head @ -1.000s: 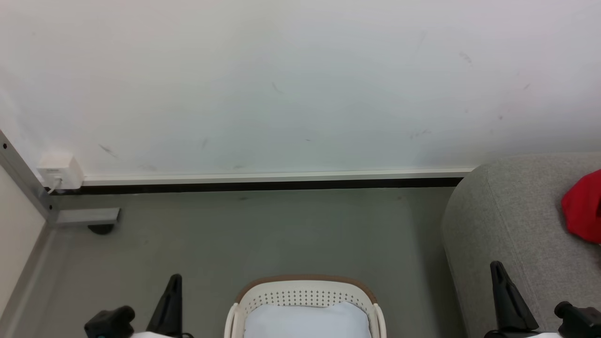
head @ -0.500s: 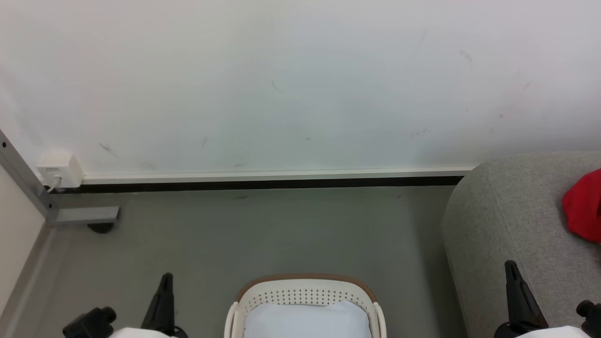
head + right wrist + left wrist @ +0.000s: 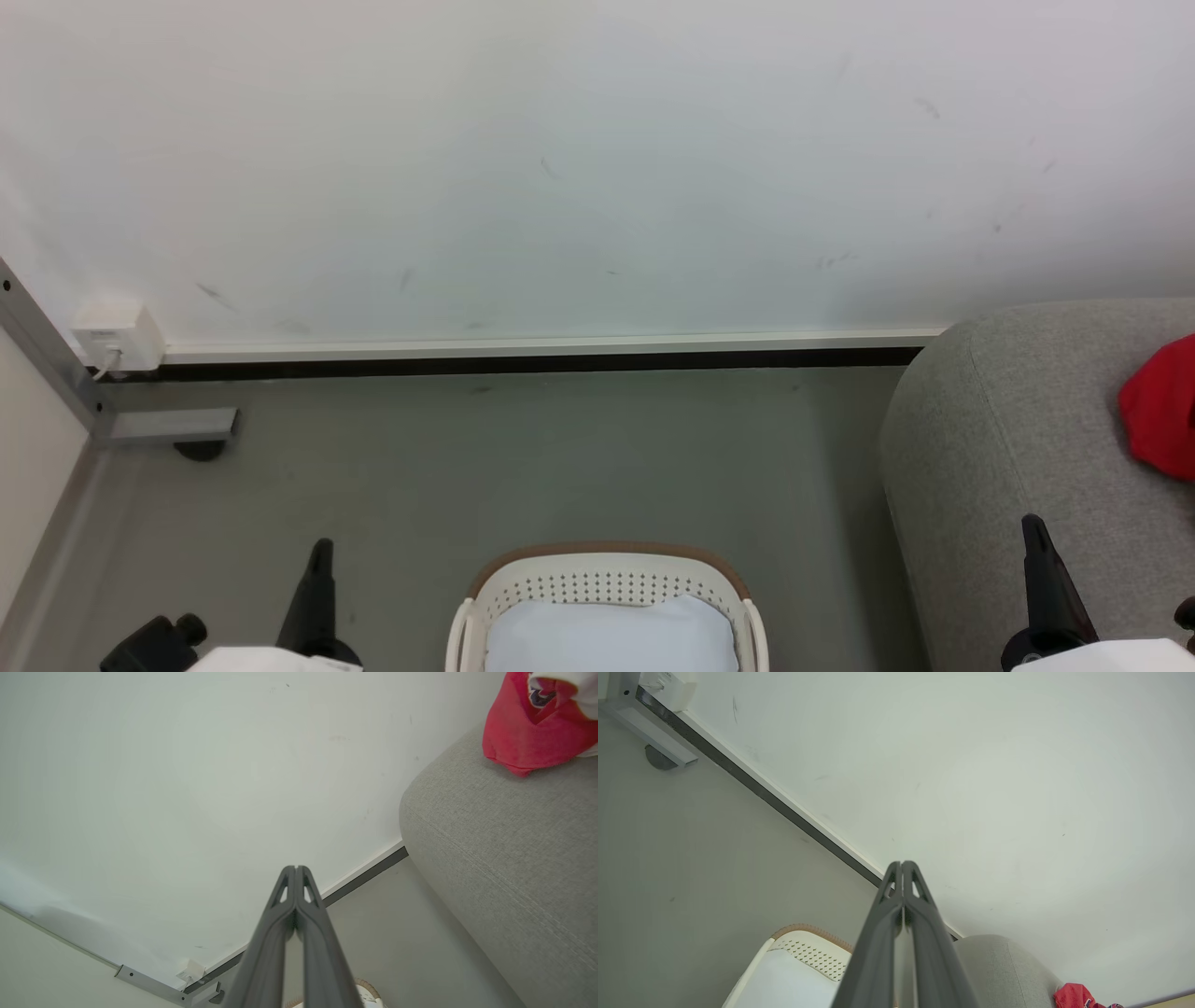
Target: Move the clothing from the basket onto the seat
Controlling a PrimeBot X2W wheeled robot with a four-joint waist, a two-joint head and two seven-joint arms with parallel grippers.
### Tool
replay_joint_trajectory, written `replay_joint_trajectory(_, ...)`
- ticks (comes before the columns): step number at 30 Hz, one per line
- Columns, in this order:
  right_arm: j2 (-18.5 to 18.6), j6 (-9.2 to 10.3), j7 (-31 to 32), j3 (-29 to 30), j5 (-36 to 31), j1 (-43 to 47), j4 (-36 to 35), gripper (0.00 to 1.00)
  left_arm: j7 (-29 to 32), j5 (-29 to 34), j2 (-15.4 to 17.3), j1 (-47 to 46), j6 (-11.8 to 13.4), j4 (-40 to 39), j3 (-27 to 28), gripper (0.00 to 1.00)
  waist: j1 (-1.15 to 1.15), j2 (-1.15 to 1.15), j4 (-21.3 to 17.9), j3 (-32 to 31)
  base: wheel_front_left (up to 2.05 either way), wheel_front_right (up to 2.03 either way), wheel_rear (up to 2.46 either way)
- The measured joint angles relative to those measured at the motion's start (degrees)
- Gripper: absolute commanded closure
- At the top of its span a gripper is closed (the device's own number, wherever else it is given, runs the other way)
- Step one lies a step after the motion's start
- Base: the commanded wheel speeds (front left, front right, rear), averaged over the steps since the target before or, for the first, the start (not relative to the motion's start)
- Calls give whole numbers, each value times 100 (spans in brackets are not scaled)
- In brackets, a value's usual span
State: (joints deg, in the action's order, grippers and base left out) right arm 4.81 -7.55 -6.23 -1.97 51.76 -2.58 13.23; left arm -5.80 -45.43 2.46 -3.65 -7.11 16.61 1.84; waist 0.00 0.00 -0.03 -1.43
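One piece of red clothing (image 3: 1162, 420) on the seat (image 3: 1018, 439).
It lies at the frame's right edge; one basket (image 3: 607, 588) sits bottom centre; left gripper (image 3: 901, 865) and right gripper (image 3: 295, 869) are clenched, empty.

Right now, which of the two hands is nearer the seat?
The right hand: in the head view it shows against the grey seat. The left hand is on the far side of the basket, over the floor.
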Motion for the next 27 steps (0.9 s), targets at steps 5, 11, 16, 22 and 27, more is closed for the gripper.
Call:
replay_joint_trajectory(5, -11, 0, 100, 58, 325, -43, 3, 100, 97, -370, 1, -18, 0, -14, 42, 100, 0, 0, 0, 9, 0, 0, 0)
replay_joint_trajectory(11, -29, 0, 215, 124, 695, -73, 10, 100, 207, -815, 1, -57, 0, -37, 91, 100, 0, 0, 0, 20, 0, 0, 0)
replay_joint_trajectory(16, -44, 0, 294, 190, 987, -86, 16, 100, 292, -1134, 2, -65, 0, -48, 121, 100, 0, 0, 1, 29, 0, 0, 0)
replay_joint_trajectory(22, -59, 0, 394, 248, 1324, -97, 25, 100, 405, -1525, 3, -82, -1, -70, 155, 100, 0, 0, 1, 39, 0, 0, 0)
replay_joint_trajectory(27, -71, 0, 476, 299, 1605, -127, 30, 100, 479, -1801, 4, -101, -1, -88, 181, 100, 0, 0, 1, 48, 0, 0, 0)
